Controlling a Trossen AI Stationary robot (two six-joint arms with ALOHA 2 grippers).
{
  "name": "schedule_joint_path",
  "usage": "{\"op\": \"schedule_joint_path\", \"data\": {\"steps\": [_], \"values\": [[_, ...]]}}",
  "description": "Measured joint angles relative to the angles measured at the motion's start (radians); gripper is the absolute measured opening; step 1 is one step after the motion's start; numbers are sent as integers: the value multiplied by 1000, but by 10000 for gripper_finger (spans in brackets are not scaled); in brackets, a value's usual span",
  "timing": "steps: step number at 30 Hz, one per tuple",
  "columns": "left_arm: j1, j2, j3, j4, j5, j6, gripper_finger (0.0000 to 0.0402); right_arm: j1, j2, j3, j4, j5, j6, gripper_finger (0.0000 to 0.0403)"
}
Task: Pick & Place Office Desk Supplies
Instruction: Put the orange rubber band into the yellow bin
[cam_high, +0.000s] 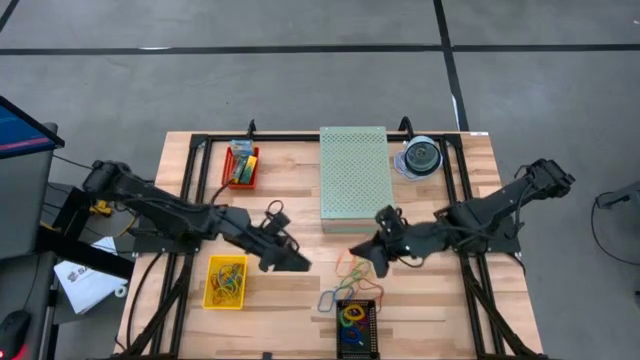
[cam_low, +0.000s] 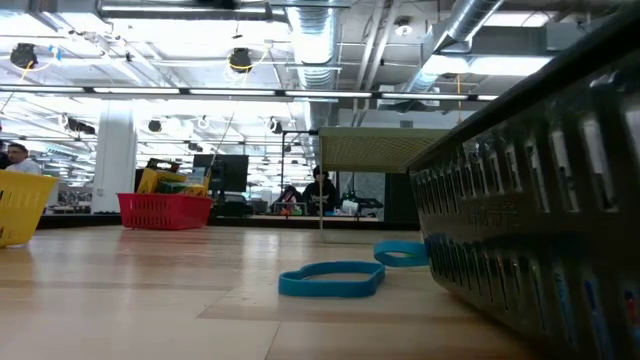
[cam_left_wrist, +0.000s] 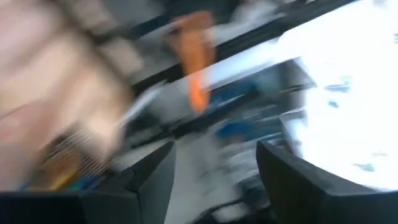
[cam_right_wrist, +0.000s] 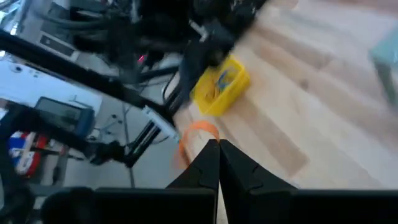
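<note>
1. Pinching an orange band (cam_right_wrist: 198, 132) in my right gripper (cam_right_wrist: 217, 149), fingers pressed together on it; the gripper (cam_high: 367, 258) is over the table's middle, in front of the green box (cam_high: 353, 177).
2. My left gripper (cam_high: 296, 262): fingers (cam_left_wrist: 152, 180) spread, nothing between them, above the wood just right of the yellow basket (cam_high: 226, 281).
3. Yellow basket: holds a tangle of bands, left front of the table (cam_high: 430, 300).
4. Loose bands (cam_high: 347, 278): several on the wood between my right gripper and the dark basket (cam_high: 357, 327); a blue one (cam_low: 331, 279) lies flat just beside that basket.
5. Dark basket: front centre, more bands inside.
6. Red basket (cam_high: 241, 166): back left, holding crayon boxes (cam_high: 240, 160).
7. Disc case (cam_high: 421, 158): back right, beside the green box.
</note>
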Motion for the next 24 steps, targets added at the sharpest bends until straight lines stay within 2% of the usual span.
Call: {"op": "schedule_joint_path", "data": {"steps": [3, 5, 9, 14, 24], "values": [[23, 93, -3, 348, 4, 12, 233, -28, 26, 41, -17, 0, -45, 0], [43, 132, -3, 437, -24, 8, 238, -40, 36, 56, -24, -1, -58, 0], [74, 177, -4, 444, -72, 6, 234, -41, 49, 91, -18, -3, -81, 0], [99, 201, -4, 509, -59, 0, 221, -52, 55, 98, -32, -4, -93, 0], [106, 201, -4, 511, -35, -12, 204, -79, 81, 98, -22, -35, -103, 0]]}}
